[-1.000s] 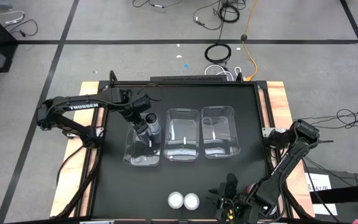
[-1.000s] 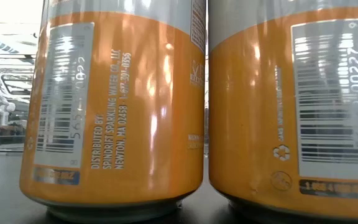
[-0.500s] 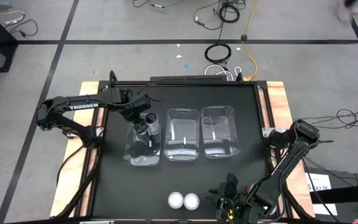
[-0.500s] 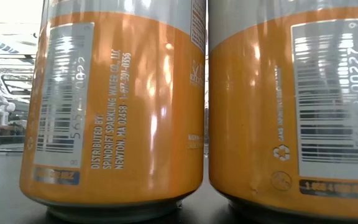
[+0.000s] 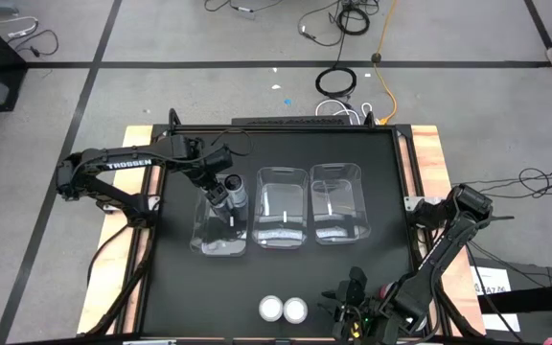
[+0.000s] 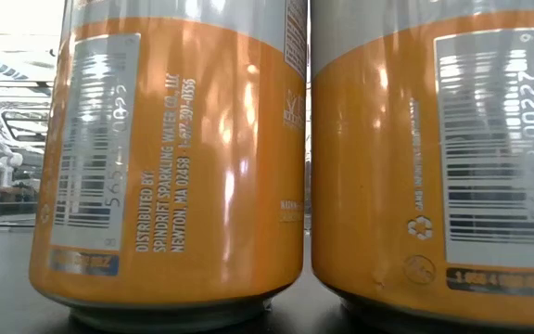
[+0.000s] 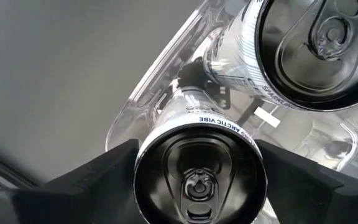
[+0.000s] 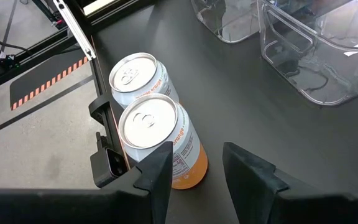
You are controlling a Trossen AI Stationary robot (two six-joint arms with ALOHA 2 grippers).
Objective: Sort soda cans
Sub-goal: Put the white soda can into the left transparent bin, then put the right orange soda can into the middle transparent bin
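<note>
With the left gripper (image 7: 197, 177) clamped on the dark grey aluminium can (image 7: 201, 180), lower it upright beside its twin (image 7: 319, 43) inside the clear rectangular plastic bin (image 5: 220, 244) before you let go.

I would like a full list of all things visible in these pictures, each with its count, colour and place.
dark grey cans: two, dark tops; one in the left gripper, one beside it, both at the left bin
orange cans: two, silver tops, upright side by side at the table's near edge
clear bins: three, transparent, in a row at the table's middle
table: one, black top, wood-coloured rim
cables: several, black, white and orange, on the grey floor beyond the table
left gripper: shut on a dark grey can over the left bin
right gripper: open, near the orange cans
</note>
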